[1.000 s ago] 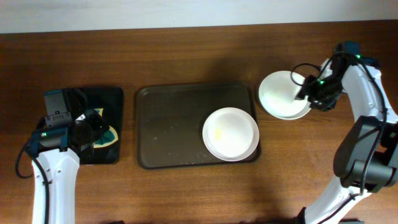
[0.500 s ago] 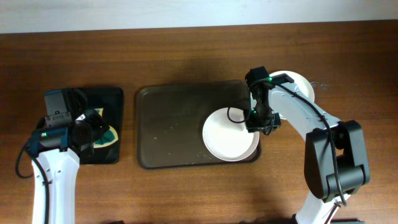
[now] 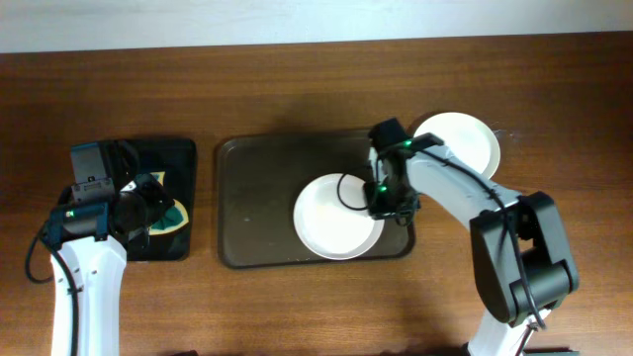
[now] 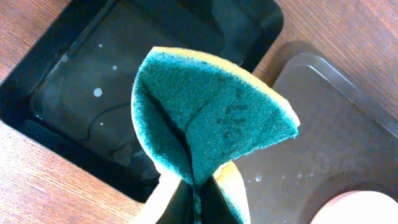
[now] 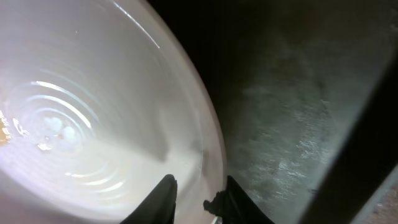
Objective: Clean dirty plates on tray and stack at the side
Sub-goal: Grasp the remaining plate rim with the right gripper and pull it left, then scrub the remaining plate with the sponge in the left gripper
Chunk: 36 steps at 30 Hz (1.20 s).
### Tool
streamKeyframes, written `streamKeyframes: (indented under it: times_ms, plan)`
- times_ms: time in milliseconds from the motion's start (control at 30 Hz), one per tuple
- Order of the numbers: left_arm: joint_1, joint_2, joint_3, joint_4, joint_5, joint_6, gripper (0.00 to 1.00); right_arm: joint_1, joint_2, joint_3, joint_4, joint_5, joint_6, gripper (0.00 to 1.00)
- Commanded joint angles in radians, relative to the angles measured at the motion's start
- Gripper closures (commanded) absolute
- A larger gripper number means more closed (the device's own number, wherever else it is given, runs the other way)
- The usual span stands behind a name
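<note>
The right arm (image 3: pixel 465 198) comes up from the near right corner, bends at the elbow and runs back left across the table, with its wrist turned down over the right end of the brown tray (image 3: pixel 257 198). The right gripper (image 5: pixel 202 202) is part open around the rim of a plate (image 3: pixel 336 220): one finger (image 5: pixel 163 198) is inside the dish and the other is outside, with the white edge loose between them. That plate lies in the right half of the tray, with a few yellowish specks (image 5: pixel 7 127) on its glossy inside. The other plate (image 3: pixel 463 143) sits on the bare table just past the tray's far right corner, partly under the arm.

The left arm (image 3: pixel 84 267) stretches straight up from the near left. The left gripper (image 4: pixel 194 202) hangs over the black tray (image 3: pixel 163 148) and is closed tight on a bunched thin cloth, green on one side with yellow at the edges. I can't read any lettering from here.
</note>
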Motion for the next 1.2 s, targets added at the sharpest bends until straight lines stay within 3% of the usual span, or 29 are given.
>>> streamKeyframes:
  times_ms: [0,133,300,333,533,600,667,733,867,1000,1167]
  plan:
    - [0.006,-0.004,0.011,0.003,0.016,0.018,1.00,0.022,-0.011,-0.013,0.042,0.056,0.097,0.74]
    - [0.006,-0.004,0.011,0.006,0.045,0.040,1.00,-0.038,-0.011,-0.012,0.042,-0.163,-0.069,0.74]
    - [0.006,-0.004,0.011,0.006,0.045,0.040,1.00,-0.166,-0.011,-0.013,-0.016,-0.201,-0.086,0.74]
    - [0.006,-0.004,0.011,0.006,0.045,0.040,1.00,-0.161,-0.011,-0.013,-0.013,-0.199,-0.095,0.69]
    - [0.006,-0.004,0.011,0.006,0.053,0.040,1.00,-0.039,0.039,-0.013,0.053,-0.153,-0.090,0.70]
    - [0.003,-0.004,0.011,0.025,0.135,0.093,1.00,-0.014,0.079,-0.014,0.072,-0.126,-0.045,0.71]
    - [-0.018,-0.004,0.011,0.033,0.153,0.106,1.00,0.002,0.091,-0.014,0.087,-0.130,-0.034,0.79]
    - [-0.112,-0.002,0.010,0.032,0.153,0.107,1.00,0.040,0.091,-0.014,0.123,-0.140,-0.003,0.96]
    - [-0.357,0.097,0.010,0.033,0.154,0.106,1.00,0.196,0.090,-0.016,0.299,-0.028,0.204,0.96]
    - [-0.533,0.290,0.010,0.123,0.236,0.101,1.00,0.206,0.091,-0.016,0.340,-0.005,0.225,0.96]
    - [-0.579,0.500,0.010,0.260,0.238,-0.034,1.00,0.204,0.090,-0.016,0.332,-0.001,0.224,0.96]
